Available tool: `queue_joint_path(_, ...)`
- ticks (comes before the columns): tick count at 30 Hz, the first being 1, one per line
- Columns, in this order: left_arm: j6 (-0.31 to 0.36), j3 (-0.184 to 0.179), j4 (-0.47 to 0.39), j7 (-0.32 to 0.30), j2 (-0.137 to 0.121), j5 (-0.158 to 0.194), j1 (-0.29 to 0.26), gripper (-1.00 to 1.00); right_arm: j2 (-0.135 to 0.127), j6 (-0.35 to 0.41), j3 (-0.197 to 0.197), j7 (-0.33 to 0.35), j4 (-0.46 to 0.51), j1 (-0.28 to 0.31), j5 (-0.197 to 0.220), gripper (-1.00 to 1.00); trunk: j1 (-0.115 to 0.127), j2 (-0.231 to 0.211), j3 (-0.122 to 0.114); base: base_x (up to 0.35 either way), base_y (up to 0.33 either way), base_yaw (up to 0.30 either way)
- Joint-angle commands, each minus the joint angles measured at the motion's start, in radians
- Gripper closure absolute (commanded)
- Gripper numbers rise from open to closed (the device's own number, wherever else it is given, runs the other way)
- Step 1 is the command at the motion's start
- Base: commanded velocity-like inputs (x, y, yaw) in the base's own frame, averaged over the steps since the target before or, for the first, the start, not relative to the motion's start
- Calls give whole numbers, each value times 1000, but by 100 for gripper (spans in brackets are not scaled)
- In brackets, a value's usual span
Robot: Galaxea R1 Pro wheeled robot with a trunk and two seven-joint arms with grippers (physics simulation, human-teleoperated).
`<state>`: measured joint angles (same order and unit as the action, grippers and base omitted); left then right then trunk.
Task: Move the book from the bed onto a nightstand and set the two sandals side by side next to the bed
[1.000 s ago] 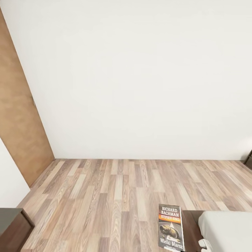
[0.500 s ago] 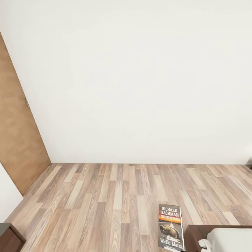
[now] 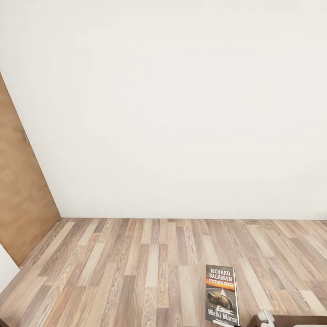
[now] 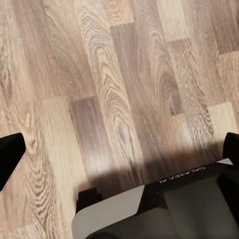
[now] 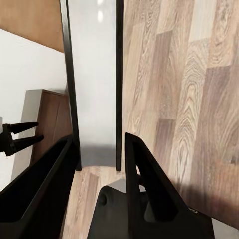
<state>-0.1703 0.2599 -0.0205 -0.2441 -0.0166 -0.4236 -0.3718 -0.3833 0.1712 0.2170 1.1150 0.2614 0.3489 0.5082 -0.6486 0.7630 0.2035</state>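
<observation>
One thin book (image 3: pixel 221 294) stands upright, pinched edgewise between your right gripper (image 5: pixel 97 159) fingers — light, stiff, slippery; grip at the lower end. Left jaws spread wide, empty.

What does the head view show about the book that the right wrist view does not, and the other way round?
Head view: the book's front cover, upright, with the printed name "RICHARD BACHMAN" and the title "Wielki Marsz".
Right wrist view: a plain pale side of the book between dark edges, and the right gripper with its black fingers closed on either side of the book's lower end.
Both: the book itself and the wood floor behind it.
</observation>
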Motion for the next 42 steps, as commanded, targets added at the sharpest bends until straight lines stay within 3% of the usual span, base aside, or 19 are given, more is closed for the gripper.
queue_joint_path(1, -3, 9, 1, -3, 0, -9, -1, -100, -1, 11, 4, 2, 1, 1, 12, 100, -1, 1, 1, 327, 0, 0)
queue_joint_path(42, -3, 9, 1, -3, 0, -9, -1, -100, -1, 11, 4, 2, 1, 1, 12, 100, -1, 1, 1, 327, 0, 0)
